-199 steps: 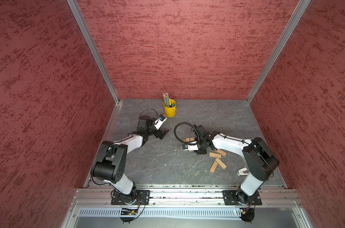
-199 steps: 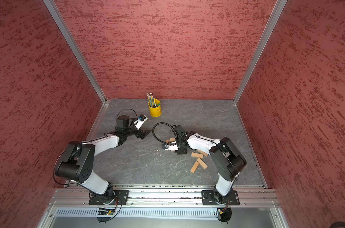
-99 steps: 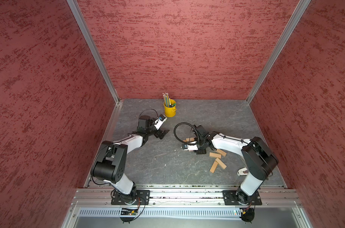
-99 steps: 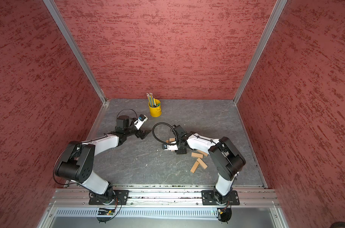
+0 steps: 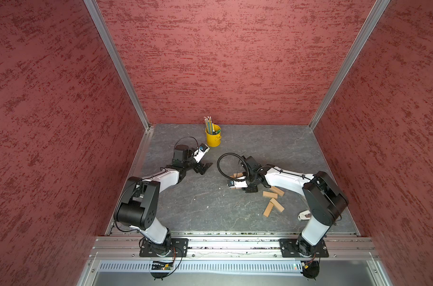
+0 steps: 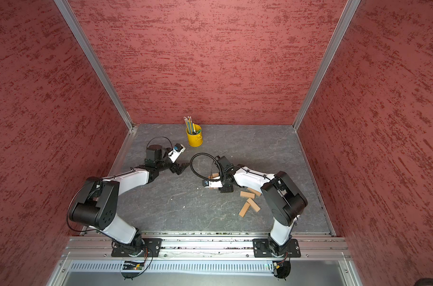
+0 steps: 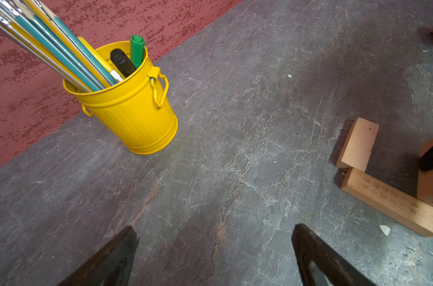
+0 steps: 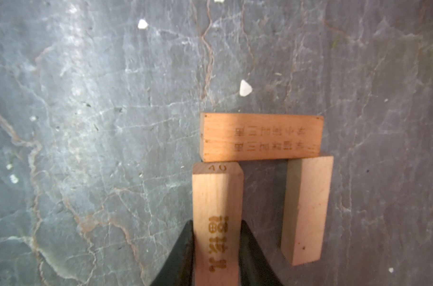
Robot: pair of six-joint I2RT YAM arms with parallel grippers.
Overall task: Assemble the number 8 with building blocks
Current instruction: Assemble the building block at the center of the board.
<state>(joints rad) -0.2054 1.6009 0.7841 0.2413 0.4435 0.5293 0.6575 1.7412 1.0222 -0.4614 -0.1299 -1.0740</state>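
Observation:
In the right wrist view my right gripper (image 8: pixel 216 222) is shut on a building block (image 8: pixel 216 195) with dark print. Its end meets the long side of a printed crosswise block (image 8: pixel 260 136). A plain block (image 8: pixel 305 210) lies parallel on the other side, so the three form an arch. The number 8 is not formed beyond this. In both top views this group sits under the right gripper (image 5: pixel 236 182) (image 6: pixel 211 182). Several loose blocks (image 5: pixel 270 201) (image 6: pixel 247 201) lie nearer the front right. My left gripper (image 7: pixel 215 235) (image 5: pixel 204 168) hovers open and empty over bare floor, left of the arch.
A yellow bucket of pencils and markers (image 5: pixel 213 138) (image 6: pixel 194 138) (image 7: pixel 136 111) stands at the back centre, close to the left gripper. A small white-grey plastic piece (image 5: pixel 304 215) lies by the right arm's base. Red walls enclose the grey floor (image 5: pixel 198 210).

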